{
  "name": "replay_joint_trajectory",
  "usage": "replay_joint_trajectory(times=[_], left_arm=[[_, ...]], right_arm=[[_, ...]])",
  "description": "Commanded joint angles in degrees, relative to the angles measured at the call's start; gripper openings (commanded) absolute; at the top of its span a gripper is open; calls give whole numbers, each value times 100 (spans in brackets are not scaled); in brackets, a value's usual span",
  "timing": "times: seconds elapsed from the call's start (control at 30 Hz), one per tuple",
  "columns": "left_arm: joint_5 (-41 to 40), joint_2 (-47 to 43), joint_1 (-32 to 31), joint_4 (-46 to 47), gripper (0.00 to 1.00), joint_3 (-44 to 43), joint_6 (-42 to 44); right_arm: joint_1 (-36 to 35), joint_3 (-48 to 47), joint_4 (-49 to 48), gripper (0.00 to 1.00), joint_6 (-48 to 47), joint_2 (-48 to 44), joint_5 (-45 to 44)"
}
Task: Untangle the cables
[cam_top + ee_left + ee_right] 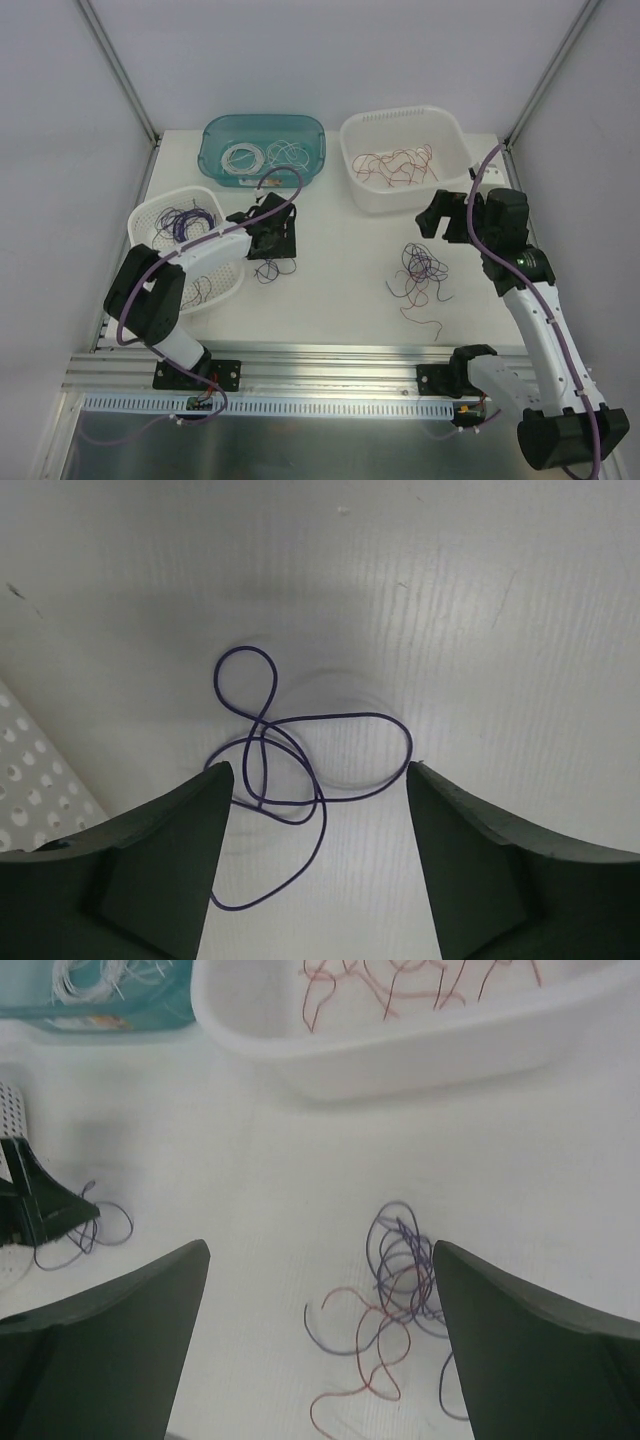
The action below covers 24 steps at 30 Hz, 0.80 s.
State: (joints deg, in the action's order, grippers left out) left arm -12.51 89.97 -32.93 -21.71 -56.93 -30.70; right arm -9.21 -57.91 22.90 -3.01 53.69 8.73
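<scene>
A loose clump of cables point(422, 275), red and dark purple wires, lies on the white table right of centre. It shows in the right wrist view as the clump point(400, 1280) below my right gripper point(320, 1250), which hovers open and holds nothing. In the top view the right gripper point(438, 216) sits just behind and to the right of the clump. A single purple wire point(300, 750) lies looped on the table between the spread fingers of my left gripper point(315, 780). That left gripper point(268, 243) is low over the purple wire point(268, 270), with its jaws apart and no grip visible.
A teal bin point(215, 160) at the back holds white wires. To its right, a white bin point(455, 180) holds red wires. A white perforated basket point(150, 215) on the left holds purple wires, close beside the left arm.
</scene>
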Motion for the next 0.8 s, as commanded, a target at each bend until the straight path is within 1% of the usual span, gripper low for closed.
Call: replay_joint_trajectory(times=[0.0, 0.03, 0.07, 0.13, 0.17, 0.23, 0.27, 0.3, 0.37, 0.4, 0.47, 0.53, 0.67, 0.7, 0.77], left_arm=[[-454, 108, 67, -210, 69, -117, -129], [-454, 204, 85, -236, 65, -108, -129], [-454, 248, 102, -245, 58, -108, -138], [-419, 380, 120, -246, 49, -117, -147], [-401, 424, 111, -246, 42, -143, -156], [-288, 573, 120, -246, 35, -196, -138], [-226, 617, 120, -254, 29, -222, -138], [-182, 687, 120, -263, 26, -240, -129], [-50, 706, 120, -298, 11, -301, -138], [-15, 610, 111, -316, 0, -319, -129], [117, 443, 94, -325, 0, -380, -86], [231, 92, 59, -351, 0, -468, 106], [740, -611, 14, -369, 0, -950, 485], [759, -900, 14, -369, 0, -1048, 538], [681, -1174, 23, -377, 0, -1310, 731]], right_arm=[[-81, 446, 303, 100, 257, -473, 173], [-98, 526, 347, 100, 265, -552, 164], [-90, 657, 356, 100, 265, -657, 120], [-107, 728, 435, 100, 274, -702, 120], [-107, 746, 452, 100, 274, -720, 120], [-107, 807, 453, 100, 274, -772, 129], [-98, 825, 444, 100, 274, -790, 111], [-107, 834, 453, 100, 274, -799, 111], [-107, 834, 488, 99, 274, -816, 94], [-107, 825, 505, 100, 257, -825, 85], [-107, 773, 575, 100, 222, -817, 76], [-98, 711, 602, 99, 178, -808, 59], [-107, 562, 593, 100, 142, -659, 85], [-107, 544, 585, 100, 142, -632, 94], [-107, 500, 585, 100, 142, -588, 137]])
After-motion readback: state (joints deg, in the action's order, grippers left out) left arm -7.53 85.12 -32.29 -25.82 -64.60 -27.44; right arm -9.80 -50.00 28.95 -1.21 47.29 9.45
